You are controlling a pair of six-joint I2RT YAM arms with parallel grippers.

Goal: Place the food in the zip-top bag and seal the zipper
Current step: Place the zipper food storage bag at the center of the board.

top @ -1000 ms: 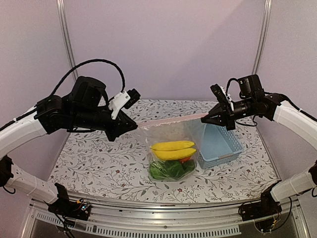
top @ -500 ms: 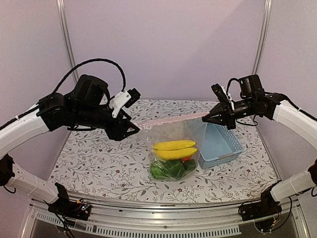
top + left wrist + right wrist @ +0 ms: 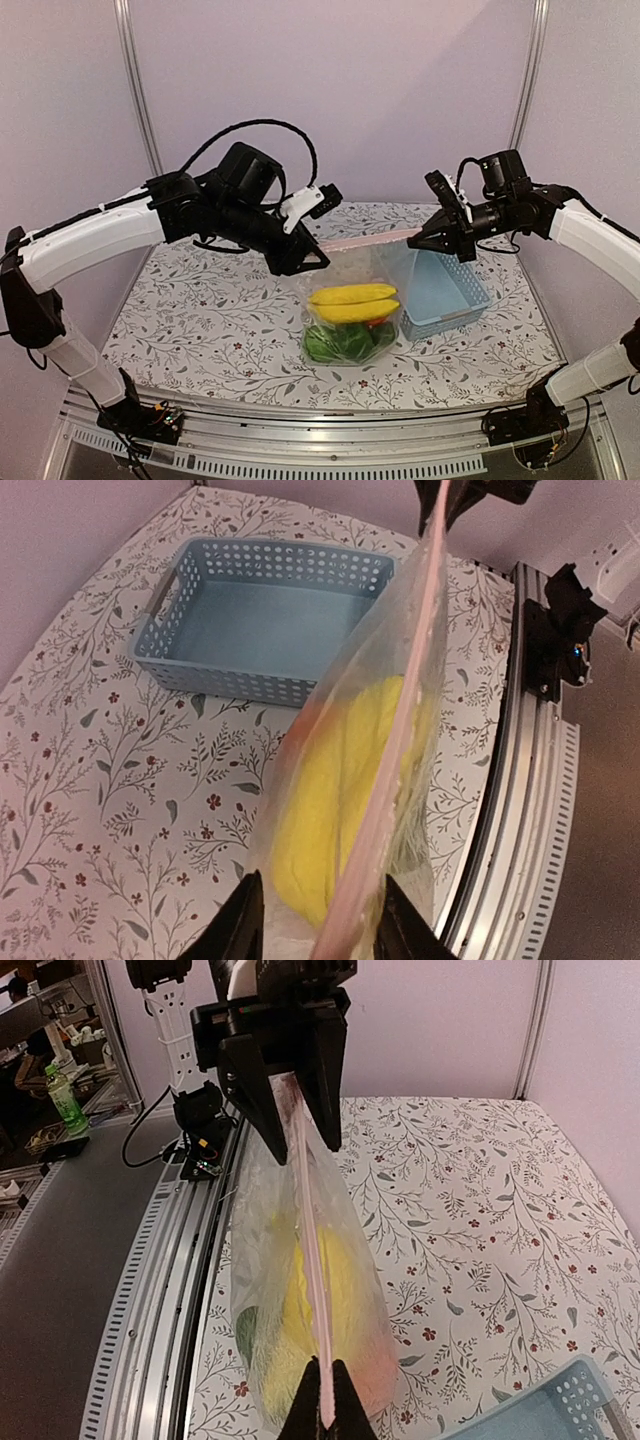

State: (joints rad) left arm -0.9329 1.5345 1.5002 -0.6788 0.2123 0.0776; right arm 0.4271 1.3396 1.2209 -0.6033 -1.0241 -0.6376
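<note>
**Bag** (image 3: 345, 275): clear, crinkled, in the centre of the overhead view. It hangs from its top edge, and its bottom is down at the flowered table (image 3: 200, 320). Whether it rests its weight there cannot be told.

**Zipper** (image 3: 365, 241): pale pink strip stretched taut across the middle of the frame between the two grippers. Whether it is pressed shut along its length cannot be made out.

**Food**: all inside the bag.
- Yellow bananas (image 3: 350, 302) lie uppermost.
- A red piece (image 3: 373, 322) is mostly hidden beneath them.
- The green pieces (image 3: 345, 342) at the bottom merge and cannot be told apart.
- In both wrist views the contents blur into a yellow mass behind the plastic.

**Left gripper** (image 3: 310, 262): part-way along the strip, in from its left end, fingers (image 3: 240, 928) spread, one on each side of the strip. Only the fingertips show, at the lower edge of its own view.

**Right gripper** (image 3: 418, 240): at the strip's right end, fingers pressed together and pinching the zipper. It is cut off at the top of the left wrist view.

**Basket** (image 3: 445, 290): light blue, right of centre, its near corner veiled by the bag.
</note>
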